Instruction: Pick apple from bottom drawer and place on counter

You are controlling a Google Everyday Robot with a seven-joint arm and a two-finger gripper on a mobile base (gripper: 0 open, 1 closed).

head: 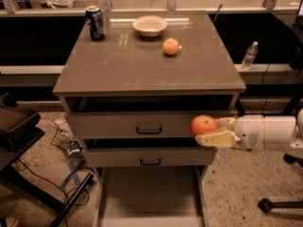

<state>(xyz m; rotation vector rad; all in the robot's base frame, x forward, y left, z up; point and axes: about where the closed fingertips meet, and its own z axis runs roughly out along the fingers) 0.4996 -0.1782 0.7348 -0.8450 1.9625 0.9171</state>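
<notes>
The red apple (204, 125) with a yellowish patch is held in my gripper (211, 130), which is shut on it. The gripper reaches in from the right on a white arm and holds the apple in the air in front of the right end of the upper drawer fronts, below the counter's edge. The bottom drawer (149, 193) is pulled out at the foot of the cabinet, and the part of its pale grey floor in view is bare. The counter (142, 63) is the glossy grey-brown top slab above.
On the counter stand a blue soda can (95, 23), a white bowl (149, 25) and an orange fruit (171, 46). A plastic bottle (249, 55) stands on a ledge to the right. A dark chair (16, 126) and cables lie at the left; a wheeled base (277, 205) at lower right.
</notes>
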